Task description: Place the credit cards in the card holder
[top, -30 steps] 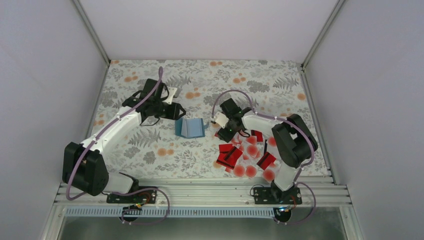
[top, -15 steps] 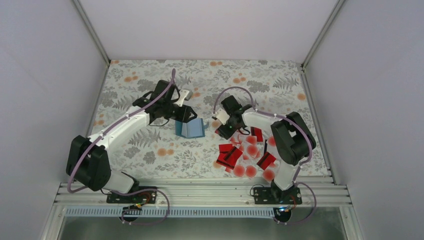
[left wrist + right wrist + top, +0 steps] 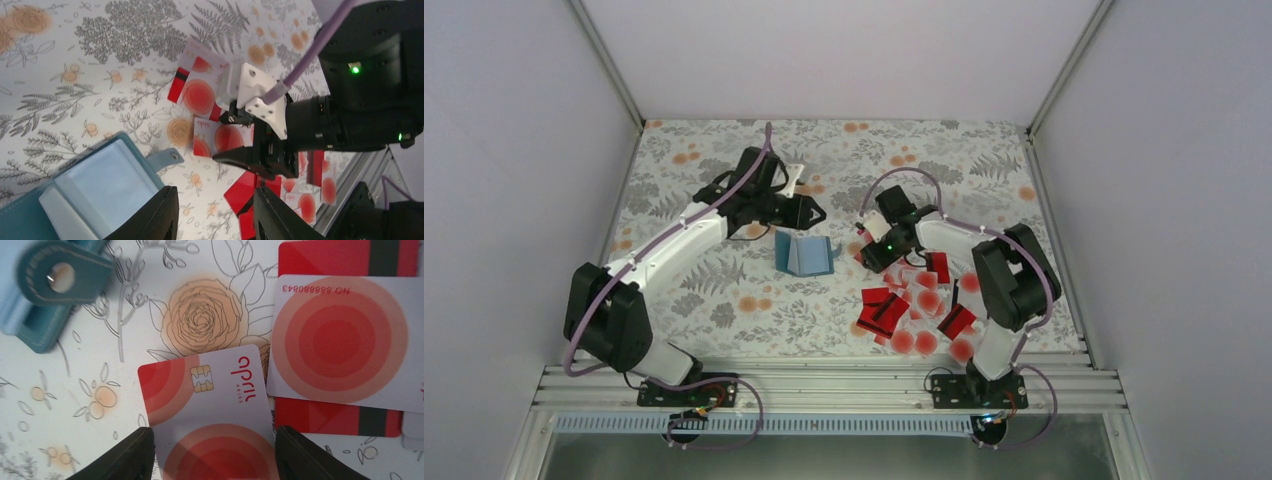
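The right gripper has its 2 fingers apart, 1 at each side edge of a pale chip card lying flat; pinched or not, I cannot tell; the left gripper is half open and empty, over the edge of the open card holder; the other credit cards lie heaped on the tablecloth, to the right of it.

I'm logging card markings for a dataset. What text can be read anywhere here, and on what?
"april", smaller "ARIES" beneath: chip card, right wrist view.
"NO.8888…43", upside down, middle digits unsure: red-dot card beside it.
"april", sideways: pale card, left wrist view.
Top view: everything too small to read.
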Controlling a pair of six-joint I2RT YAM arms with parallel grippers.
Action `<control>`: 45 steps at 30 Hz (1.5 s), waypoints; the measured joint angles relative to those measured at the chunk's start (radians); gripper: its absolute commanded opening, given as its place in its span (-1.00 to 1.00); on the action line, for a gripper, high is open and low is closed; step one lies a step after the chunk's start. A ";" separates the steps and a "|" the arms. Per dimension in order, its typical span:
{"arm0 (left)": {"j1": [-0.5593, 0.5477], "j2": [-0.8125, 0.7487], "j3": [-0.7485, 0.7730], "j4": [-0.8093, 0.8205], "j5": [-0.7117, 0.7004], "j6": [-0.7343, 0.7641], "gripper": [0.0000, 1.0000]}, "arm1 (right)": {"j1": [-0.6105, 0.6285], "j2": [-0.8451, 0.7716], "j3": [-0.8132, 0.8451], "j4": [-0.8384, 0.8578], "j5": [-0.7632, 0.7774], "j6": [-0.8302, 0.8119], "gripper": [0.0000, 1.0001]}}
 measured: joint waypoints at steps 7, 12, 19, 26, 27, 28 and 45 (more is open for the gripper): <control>0.000 0.040 0.039 0.024 0.000 -0.069 -0.14 | -0.029 -0.068 0.002 0.002 -0.053 0.067 0.18; 0.000 0.060 0.053 0.032 -0.004 -0.128 0.22 | -0.043 -0.095 0.029 0.010 -0.094 0.134 0.17; 0.000 0.077 0.102 0.097 0.005 -0.230 0.66 | -0.050 -0.125 0.074 0.029 -0.157 0.216 0.16; 0.000 0.097 0.106 0.133 0.008 -0.286 0.67 | -0.053 -0.148 0.134 0.073 -0.217 0.313 0.16; 0.000 0.097 0.106 0.134 0.008 -0.289 0.67 | -0.053 -0.149 0.139 0.076 -0.220 0.324 0.17; 0.000 0.098 0.106 0.133 0.007 -0.290 0.66 | -0.053 -0.150 0.145 0.077 -0.219 0.335 0.23; 0.026 -0.037 -0.027 0.018 -0.170 -0.146 0.60 | 0.137 -0.145 0.103 -0.047 -0.101 0.321 0.59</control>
